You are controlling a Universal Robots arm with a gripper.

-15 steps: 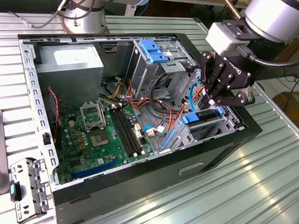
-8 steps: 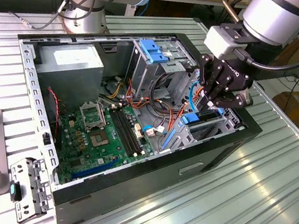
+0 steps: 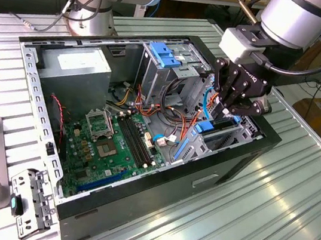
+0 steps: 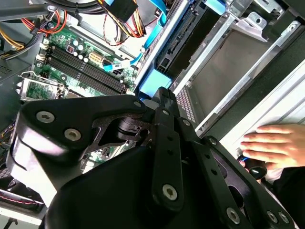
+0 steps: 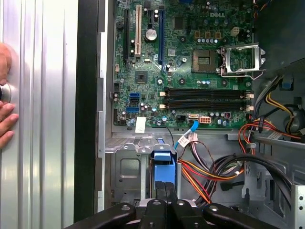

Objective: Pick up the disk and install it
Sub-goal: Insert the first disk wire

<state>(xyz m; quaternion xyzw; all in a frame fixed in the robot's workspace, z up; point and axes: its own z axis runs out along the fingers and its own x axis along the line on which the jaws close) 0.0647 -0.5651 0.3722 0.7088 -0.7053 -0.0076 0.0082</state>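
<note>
Disk [image 5: 162, 167], blue rail end showing, standing edge-on in drive bay [image 5: 125, 177]

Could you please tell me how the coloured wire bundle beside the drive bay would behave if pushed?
The wire bundle is probably floppy: it lies in loose curves, so it should bend aside rather than resist. Its thin strands look light, though it may snag near the disk at the hand.

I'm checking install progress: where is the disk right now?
The disk sits in the drive bay at the exterior view's right of the case, just below the claw, with the motherboard alongside.
</note>
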